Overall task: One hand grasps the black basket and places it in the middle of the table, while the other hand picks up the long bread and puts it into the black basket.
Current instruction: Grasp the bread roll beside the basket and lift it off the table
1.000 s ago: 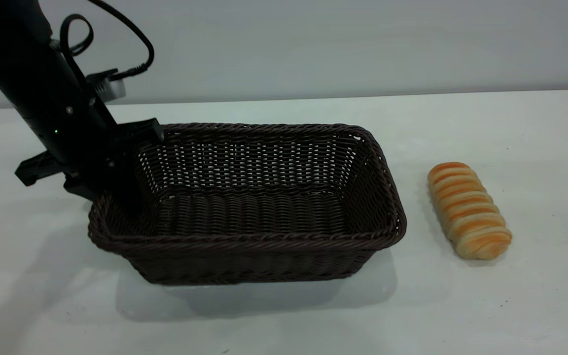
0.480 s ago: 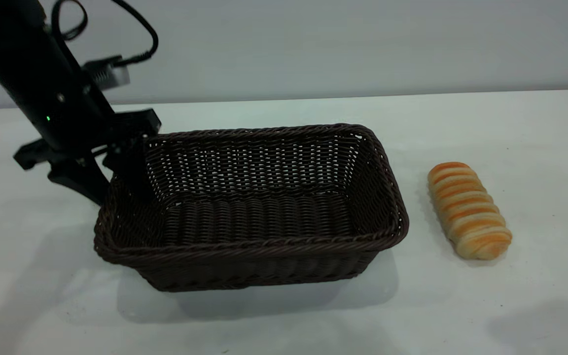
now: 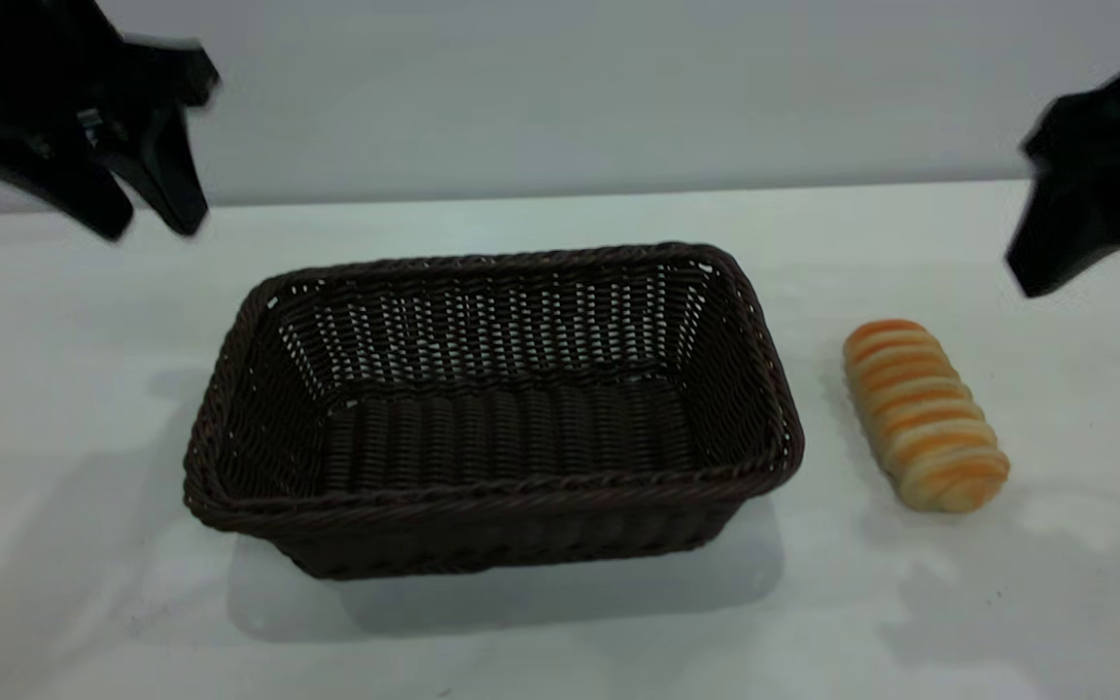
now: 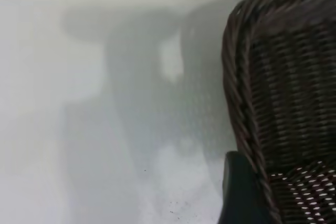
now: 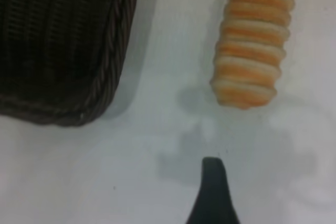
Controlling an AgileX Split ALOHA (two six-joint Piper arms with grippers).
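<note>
Mid-table: black basket (image 3: 492,408) set down, empty | left end effector (image 3: 137,209) raised, fingers apart, released | right end effector (image 3: 1085,243) — grip state unclear — above long bread (image 3: 922,415), apparently for pickup.

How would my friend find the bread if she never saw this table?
Look at the white table and find the big dark woven basket in its middle. Beside it, toward the right arm's side, lies the long bread, the only orange, cream-striped thing there.

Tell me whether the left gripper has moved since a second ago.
Yes. The left gripper has let go of the black basket rim and risen up and leftward, clear above the table.
</note>
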